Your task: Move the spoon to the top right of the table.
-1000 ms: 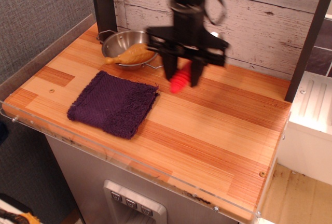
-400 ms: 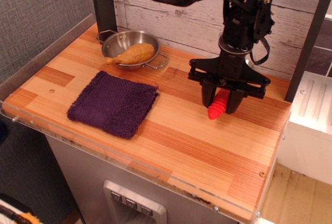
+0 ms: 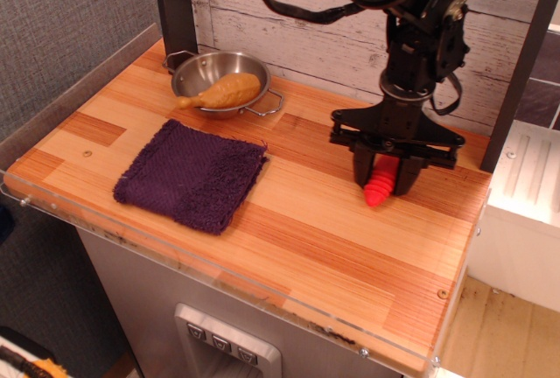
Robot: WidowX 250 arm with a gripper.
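Over the far right part of the table (image 3: 332, 238), in the one camera view I have, my gripper (image 3: 385, 187) hangs on a near-vertical wrist with its two dark fingers (image 3: 360, 170) pointing down, closed around the spoon (image 3: 381, 187). I can only see the ribbed red handle poking out in front of the fingers; the metal bowl is hidden behind the fingers, so I judge the spoon is being carried nearly flat, handle toward the camera. That hold makes sense for a carry, since the thick handle gives the fingers something to bite on. The handle tip looks just above or barely at the wood, and I cannot tell from this angle whether it touches. This spot already reads to me as the top right region, close to the plank wall (image 3: 289, 10) and the dark post (image 3: 516, 72) at the right edge, so I think lowering and letting go is what remains. Nothing stands in the way beneath: the purple cloth (image 3: 192, 175) lies well apart to the left, and the steel pan (image 3: 203, 70) holding the toy drumstick (image 3: 223, 92) sits at the far left corner.
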